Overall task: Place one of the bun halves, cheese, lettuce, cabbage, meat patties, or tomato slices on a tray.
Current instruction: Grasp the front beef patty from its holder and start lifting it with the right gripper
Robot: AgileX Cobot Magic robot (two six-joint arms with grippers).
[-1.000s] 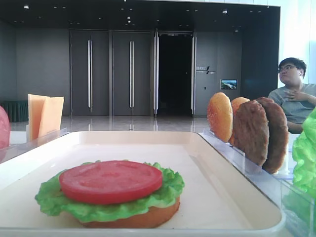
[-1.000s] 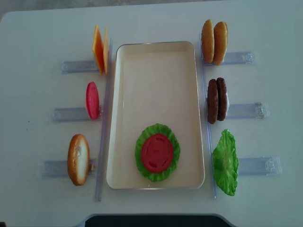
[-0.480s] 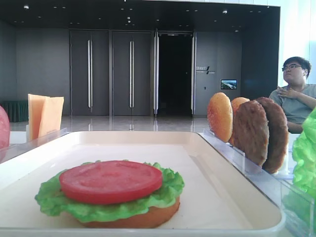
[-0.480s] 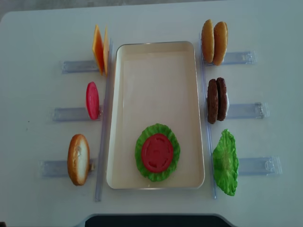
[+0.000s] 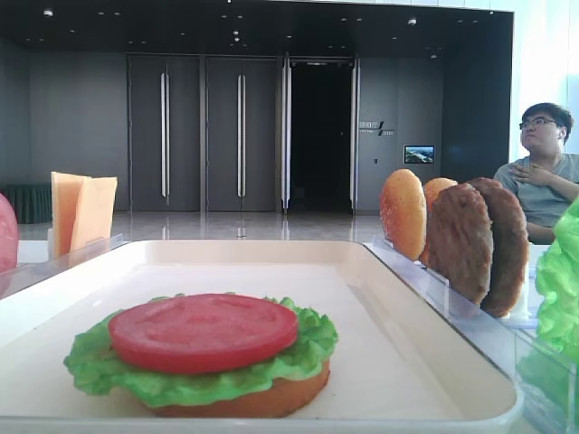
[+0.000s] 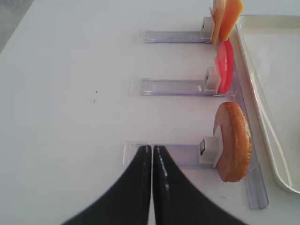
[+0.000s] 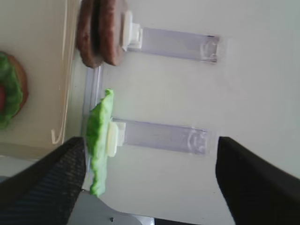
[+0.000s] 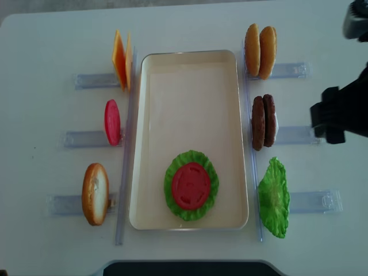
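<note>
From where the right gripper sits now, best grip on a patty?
Likely the outer patty, gripped by its top rim from above. Both patties stand on edge in the rack, faces pressed together, beside the tray. The right gripper is open, so one finger could go down each side, though the inner gap looks tight.

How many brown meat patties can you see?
2. Both meat patties stand on edge, side by side, in the clear rack just right of the tray, between the bun halves and the lettuce. None lies on the tray.
</note>
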